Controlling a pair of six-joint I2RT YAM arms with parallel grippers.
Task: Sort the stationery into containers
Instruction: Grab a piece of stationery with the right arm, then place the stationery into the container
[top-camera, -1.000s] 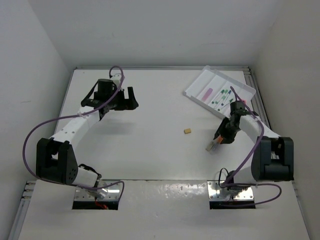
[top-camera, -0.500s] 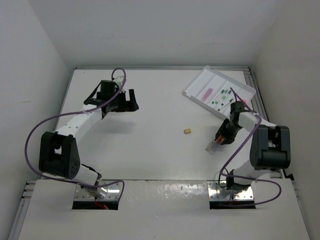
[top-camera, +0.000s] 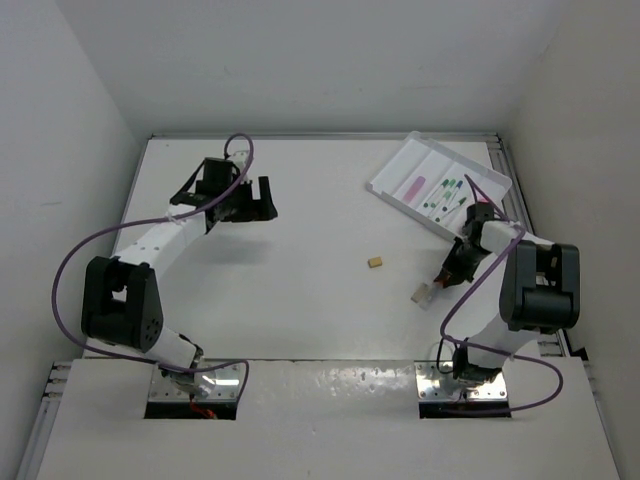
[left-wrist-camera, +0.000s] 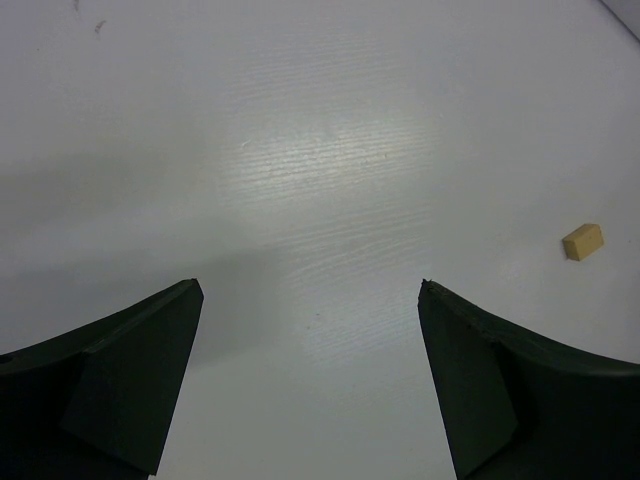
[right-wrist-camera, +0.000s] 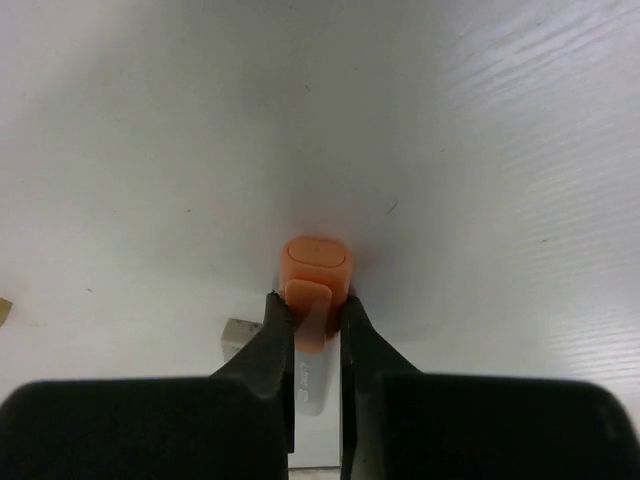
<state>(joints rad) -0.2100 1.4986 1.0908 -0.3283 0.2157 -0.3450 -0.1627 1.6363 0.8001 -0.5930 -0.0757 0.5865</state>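
Observation:
My right gripper (top-camera: 447, 277) is shut on an orange-capped white marker (right-wrist-camera: 315, 265), low over the table at the right; the cap end sticks out past my fingertips (right-wrist-camera: 275, 325), close to the surface. The white divided tray (top-camera: 398, 163) lies at the far right and holds a pink pen (top-camera: 412, 186) and green-capped pens (top-camera: 446, 195). A tan eraser block (top-camera: 375, 262) lies mid-table; it also shows in the left wrist view (left-wrist-camera: 583, 241). My left gripper (top-camera: 253, 200) is open and empty above bare table at the far left (left-wrist-camera: 310, 285).
A small grey-white block (right-wrist-camera: 237, 334) lies on the table just left of my right fingers. White walls close in the table at the back, left and right. The right arm's purple cable loops beside the tray.
My right gripper has come down and closed on the marker. The left arm's elbow has swung a little; its gripper stays about where it was, open.

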